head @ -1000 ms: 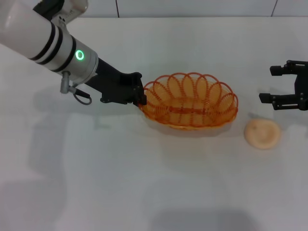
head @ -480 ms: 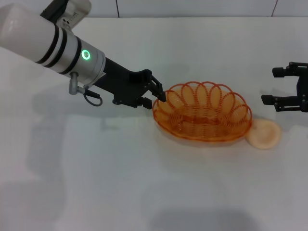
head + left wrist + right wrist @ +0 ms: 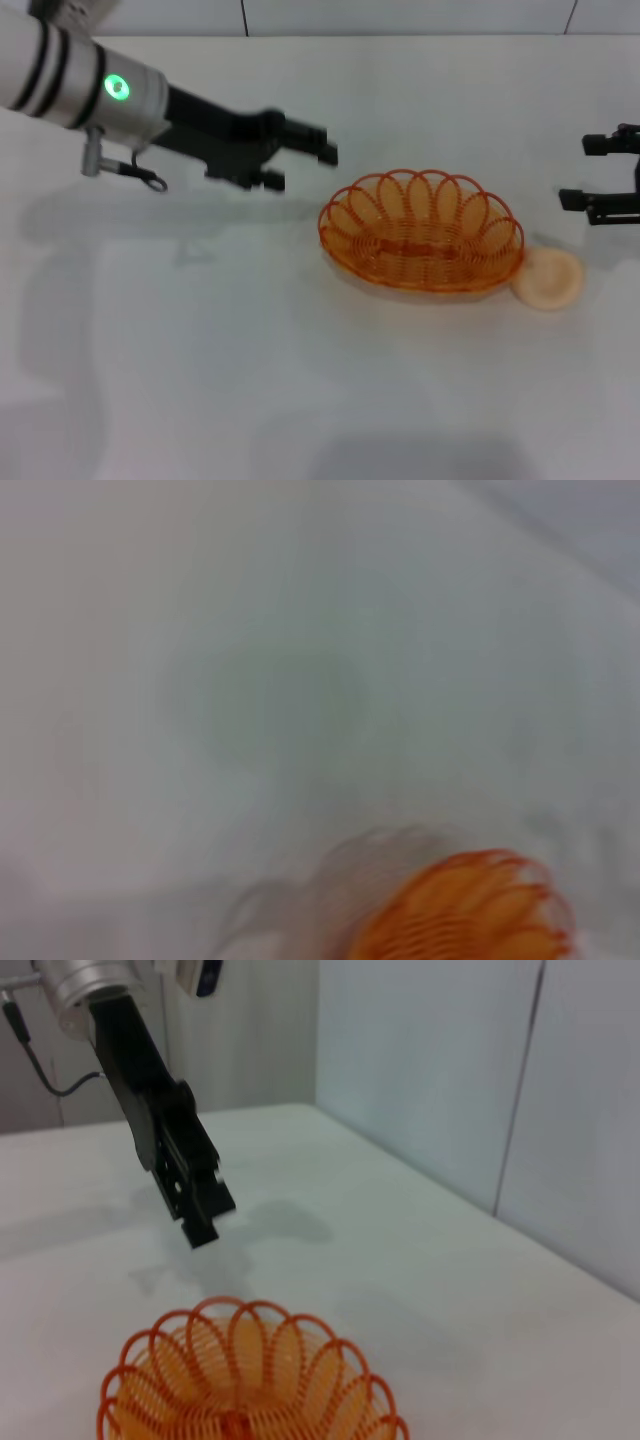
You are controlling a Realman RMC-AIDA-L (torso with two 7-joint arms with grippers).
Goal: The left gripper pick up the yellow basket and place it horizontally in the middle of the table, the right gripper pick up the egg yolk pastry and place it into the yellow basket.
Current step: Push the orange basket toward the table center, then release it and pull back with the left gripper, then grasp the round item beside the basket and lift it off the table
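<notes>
The yellow basket [image 3: 420,245] stands empty on the white table [image 3: 250,350], right of centre, its long side across the view. The egg yolk pastry [image 3: 546,277] lies on the table against the basket's right end. My left gripper [image 3: 303,168] is open and empty, raised above the table to the left of the basket and apart from it. My right gripper [image 3: 590,172] is open and empty at the far right edge, behind the pastry. The left wrist view shows one end of the basket [image 3: 470,915]. The right wrist view shows the basket [image 3: 240,1380] and the left gripper [image 3: 200,1215] beyond it.
The table's back edge meets a pale wall [image 3: 400,15]. In the right wrist view wall panels [image 3: 430,1080] stand along one side of the table. Nothing else lies on the tabletop.
My left gripper moved the basket to the right until it touched the pastry, then let go and drew back up and to the left. The right gripper edged slightly right.
</notes>
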